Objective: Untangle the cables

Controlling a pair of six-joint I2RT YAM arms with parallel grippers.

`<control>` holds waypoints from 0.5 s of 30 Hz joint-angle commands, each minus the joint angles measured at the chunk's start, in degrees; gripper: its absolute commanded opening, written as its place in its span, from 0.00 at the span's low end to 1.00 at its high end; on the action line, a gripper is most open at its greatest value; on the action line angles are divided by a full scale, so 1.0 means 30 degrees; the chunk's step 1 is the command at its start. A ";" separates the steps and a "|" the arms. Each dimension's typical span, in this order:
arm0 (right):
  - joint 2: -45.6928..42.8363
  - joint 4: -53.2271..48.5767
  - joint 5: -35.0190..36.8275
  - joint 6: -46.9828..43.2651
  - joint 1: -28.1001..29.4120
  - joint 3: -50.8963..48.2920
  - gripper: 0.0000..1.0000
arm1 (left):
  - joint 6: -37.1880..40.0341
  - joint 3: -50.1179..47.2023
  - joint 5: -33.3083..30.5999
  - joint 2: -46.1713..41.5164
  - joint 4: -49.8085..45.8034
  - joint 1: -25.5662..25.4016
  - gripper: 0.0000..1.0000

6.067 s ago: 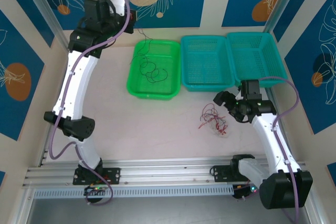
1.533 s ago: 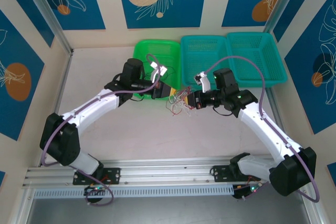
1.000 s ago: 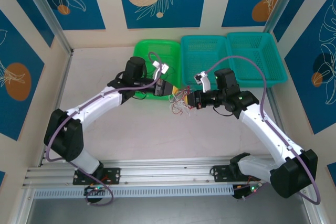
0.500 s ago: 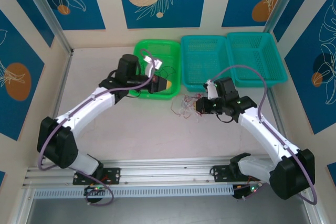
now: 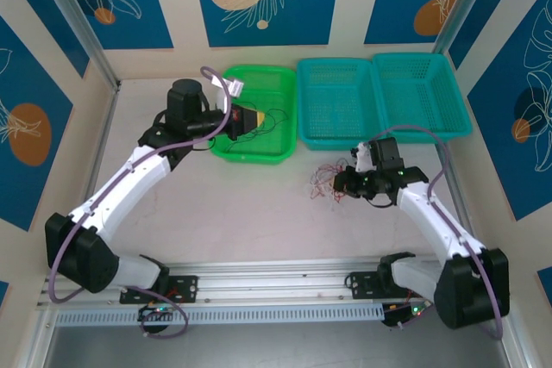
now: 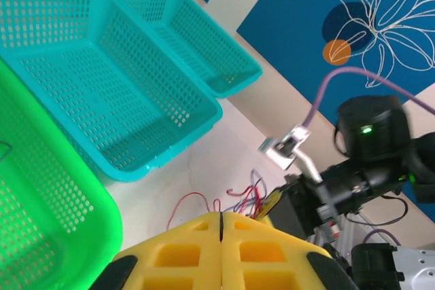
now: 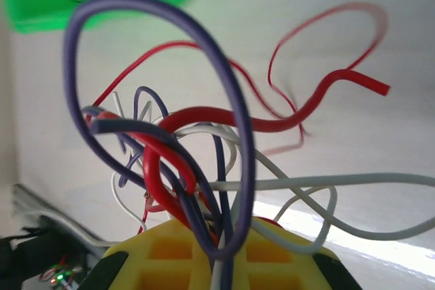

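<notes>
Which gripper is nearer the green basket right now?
Left. The left gripper is over the left half of the green basket; the right gripper is out past its near-right corner, gripping the tangle of wires.

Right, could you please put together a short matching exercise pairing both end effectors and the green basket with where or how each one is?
Things:
1. left end effector
2. right end effector
3. green basket

Place or state:
A. next to the middle teal basket, left of it in the top view
B. shut on the cable tangle
C. shut, over the green basket

Pairs: 1-C, 2-B, 3-A.
</notes>
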 commanded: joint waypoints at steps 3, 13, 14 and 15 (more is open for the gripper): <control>-0.0898 0.1122 -0.3843 -0.2019 0.0033 0.1450 0.05 | 0.1898 0.0630 0.1517 0.0320 -0.1716 -0.0483 0.14; 0.1083 0.1012 -0.5182 -0.1167 0.0688 0.4018 0.05 | 0.2919 0.1723 0.2448 0.2074 -0.0960 -0.3593 0.18; 0.1274 0.0933 -0.5175 -0.1060 0.0763 0.4245 0.05 | 0.2705 0.1403 0.1995 0.2123 -0.0273 -0.3896 0.18; 0.1399 0.0858 -0.5132 -0.0973 0.0866 0.4423 0.05 | 0.2453 0.1149 0.1493 0.2164 0.0294 -0.4050 0.18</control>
